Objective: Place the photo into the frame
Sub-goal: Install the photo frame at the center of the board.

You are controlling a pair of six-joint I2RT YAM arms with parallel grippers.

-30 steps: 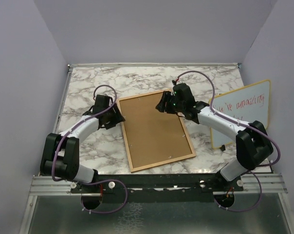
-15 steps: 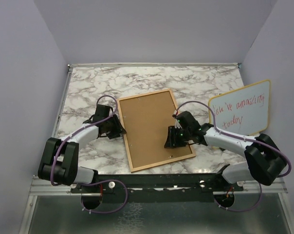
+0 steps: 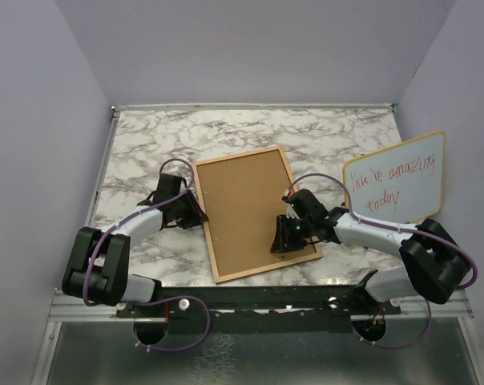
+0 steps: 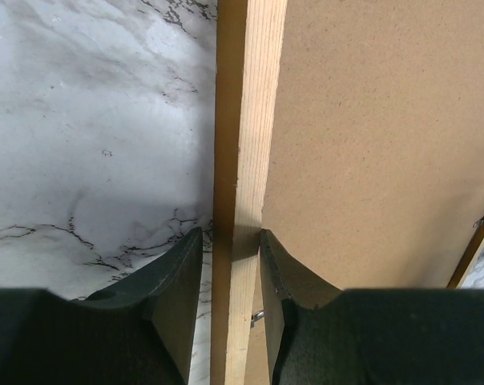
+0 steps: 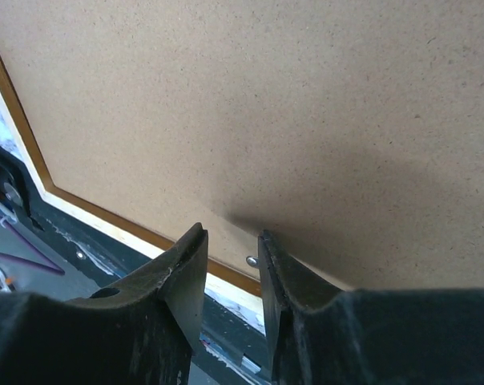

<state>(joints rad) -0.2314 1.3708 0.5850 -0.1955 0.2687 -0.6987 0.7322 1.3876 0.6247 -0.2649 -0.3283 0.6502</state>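
My left gripper's (image 4: 230, 234) jaws stand narrowly parted astride the frame's (image 4: 250, 120) left rim; I cannot tell whether they pinch it. My right gripper's (image 5: 232, 234) jaws, slightly apart, hold nothing above the back board (image 5: 306, 104) near the frame's near right corner. The frame lies back-up mid-bench (image 3: 322, 136), and a whiteboard (image 3: 398, 186) stands at the bench's right edge.

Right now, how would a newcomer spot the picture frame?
Look at the marble table; lying flat in its middle is the frame. It shows a plain brown back board inside a thin wooden rim, unlike the whiteboard with red handwriting off to the right.
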